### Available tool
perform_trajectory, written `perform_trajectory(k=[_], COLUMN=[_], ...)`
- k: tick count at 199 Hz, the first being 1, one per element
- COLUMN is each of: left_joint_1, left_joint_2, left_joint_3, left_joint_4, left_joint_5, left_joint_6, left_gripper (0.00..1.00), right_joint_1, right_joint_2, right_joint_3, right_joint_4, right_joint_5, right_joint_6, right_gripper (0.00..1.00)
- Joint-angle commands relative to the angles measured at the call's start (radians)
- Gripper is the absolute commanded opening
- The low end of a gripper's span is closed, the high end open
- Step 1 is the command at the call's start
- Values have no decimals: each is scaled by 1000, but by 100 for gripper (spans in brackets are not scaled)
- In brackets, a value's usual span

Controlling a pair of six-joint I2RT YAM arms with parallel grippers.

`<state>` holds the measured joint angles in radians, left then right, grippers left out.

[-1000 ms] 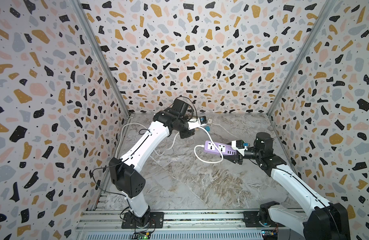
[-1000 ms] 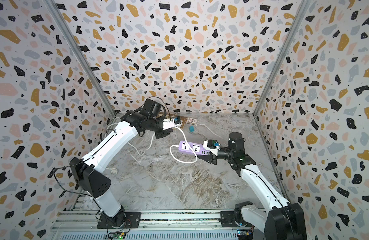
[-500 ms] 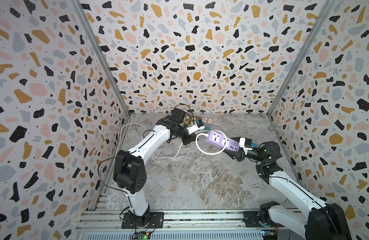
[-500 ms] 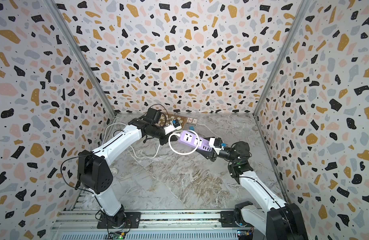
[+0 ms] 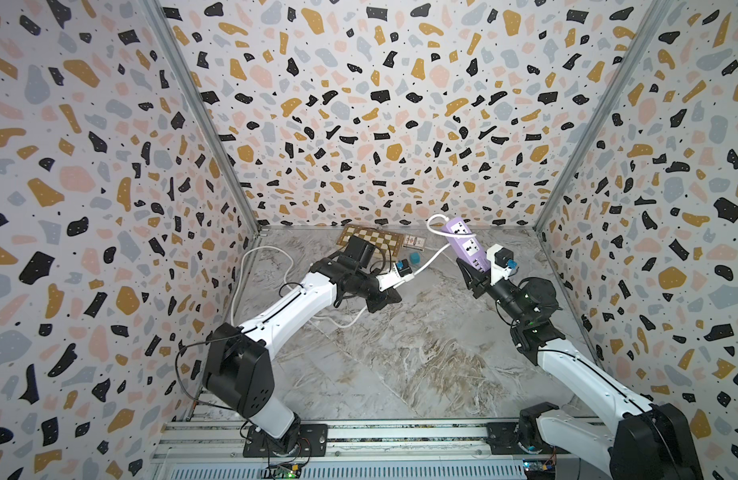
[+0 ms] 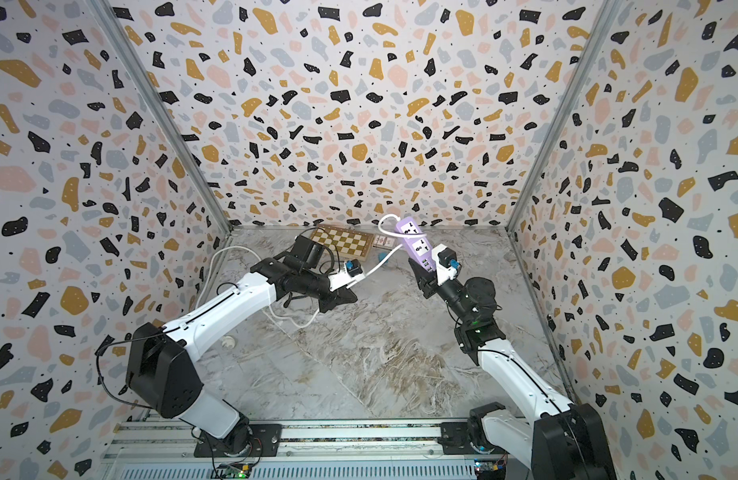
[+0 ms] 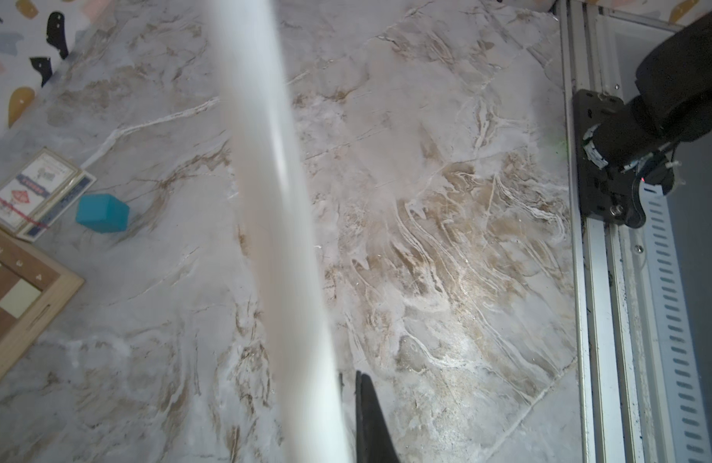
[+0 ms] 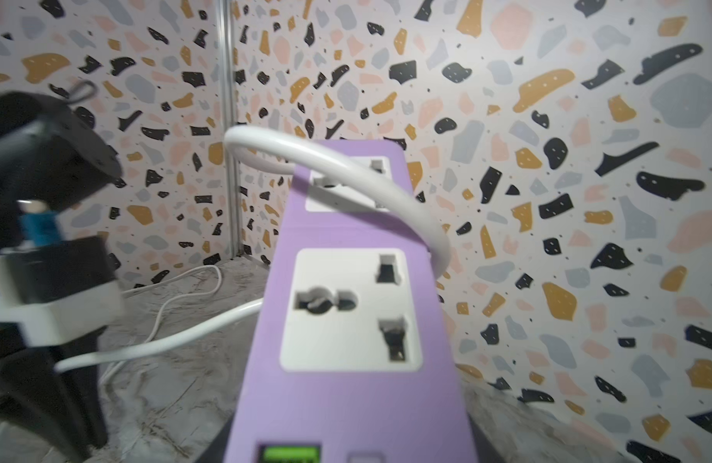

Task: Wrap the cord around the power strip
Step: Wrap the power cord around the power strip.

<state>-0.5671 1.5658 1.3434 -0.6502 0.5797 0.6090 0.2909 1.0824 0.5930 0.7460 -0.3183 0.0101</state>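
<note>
We saw power strip [image 5: 467,245] tilted upward, USB end clamped in right jaws; left jaws pinched cord [image 5: 431,258] running up to it.

Lilac power strip [image 8: 348,401] tilted up toward terrazzo wall [image 8: 586,160], white cord [image 8: 338,160] arching over its far socket [image 8: 334,198]

The marbled grey tabletop [image 5: 400,365] is bare in front. A tan-and-white wooden chessboard [image 5: 379,239] and teal cube [image 5: 416,258] crowd the back; a thin white round cord [image 7: 272,200] crosses the air just in front.
</note>
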Motion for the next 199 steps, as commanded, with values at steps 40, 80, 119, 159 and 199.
perform_trajectory(k=[40, 80, 119, 159, 199], left_joint_1=[-158, -163, -125, -33, 21], left_joint_2=[-110, -7, 88, 150, 240], left_joint_3=[186, 473, 577, 495, 477], left_joint_4=[-270, -328, -300, -283, -318], left_joint_5=[-189, -330, -369, -207, 43], left_joint_6=[262, 373, 426, 419, 332], left_gripper=[0, 0, 0, 1, 14], right_joint_1=[33, 123, 145, 173, 229], right_joint_2=[73, 45, 19, 15, -26], right_joint_3=[151, 85, 74, 123, 111], right_joint_4=[-338, -450, -571, -562, -302], right_joint_5=[101, -180, -621, -925, -905], right_joint_6=[-253, -465, -608, -552, -394], right_gripper=[0, 0, 0, 0, 0])
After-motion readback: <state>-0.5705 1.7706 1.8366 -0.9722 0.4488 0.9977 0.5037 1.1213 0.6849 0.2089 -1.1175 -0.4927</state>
